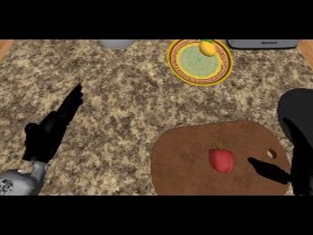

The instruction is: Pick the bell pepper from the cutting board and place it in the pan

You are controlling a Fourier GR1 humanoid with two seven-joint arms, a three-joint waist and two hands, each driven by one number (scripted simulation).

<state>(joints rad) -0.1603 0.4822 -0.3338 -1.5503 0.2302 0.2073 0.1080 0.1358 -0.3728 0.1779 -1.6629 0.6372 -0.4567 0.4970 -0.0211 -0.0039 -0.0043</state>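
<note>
While the bell pepper (221,160) lay free on the cutting board (184,161), the right hand (302,177) hung just right of it, fingers open and empty, apparently poised to grasp.

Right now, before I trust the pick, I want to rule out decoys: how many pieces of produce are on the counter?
2: a red bell pepper on the cutting board near the right, and a lemon on the plate at the far edge. More could lie outside the view.

**Speckled counter (118,92) and its load**

Brown cutting board (186,160) at near edge, right of middle. Black pan (308,108) against right edge. Along far edge: grey rounded object (118,43), yellow-rimmed plate (199,64), grey boxy item (262,43).
</note>
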